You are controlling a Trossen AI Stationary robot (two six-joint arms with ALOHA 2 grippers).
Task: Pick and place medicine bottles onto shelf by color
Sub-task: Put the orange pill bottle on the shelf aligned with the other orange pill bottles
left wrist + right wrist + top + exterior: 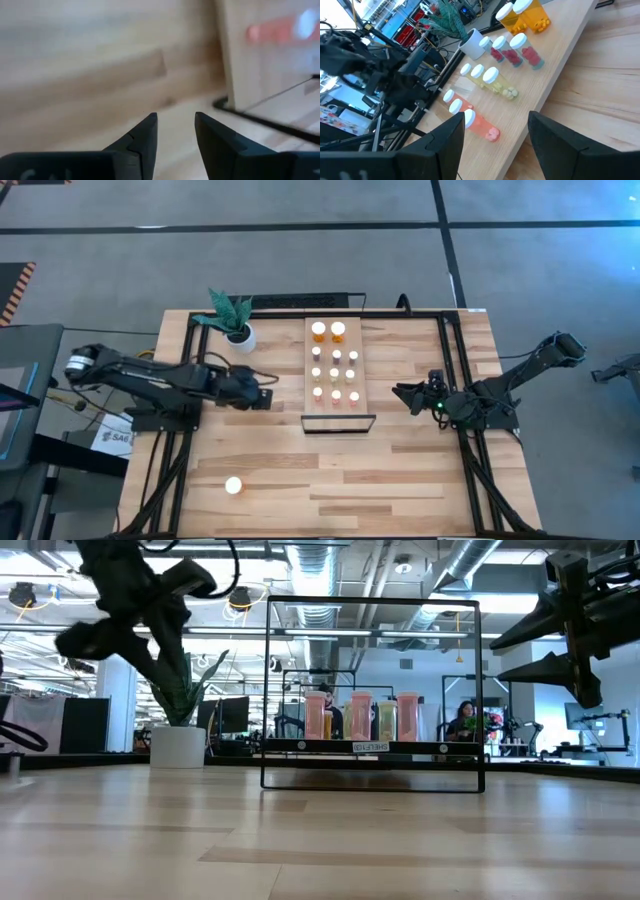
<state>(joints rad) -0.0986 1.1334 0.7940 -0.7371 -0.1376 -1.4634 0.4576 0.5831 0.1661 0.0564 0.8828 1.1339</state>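
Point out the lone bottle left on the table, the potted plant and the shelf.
lone bottle [233,485], high view, on its white cap.
potted plant [241,336], high view, on the white pot.
shelf [375,360], high view, on bare wood beside the bottle rows.

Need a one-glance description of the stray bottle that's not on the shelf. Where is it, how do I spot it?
Start at the light-wood shelf in the middle of the table, where all the other bottles stand in rows. Go toward the table's near-left corner, on the left arm's side. The lone bottle stands there on bare planks, an orange glow under a white cap, with nothing beside it.
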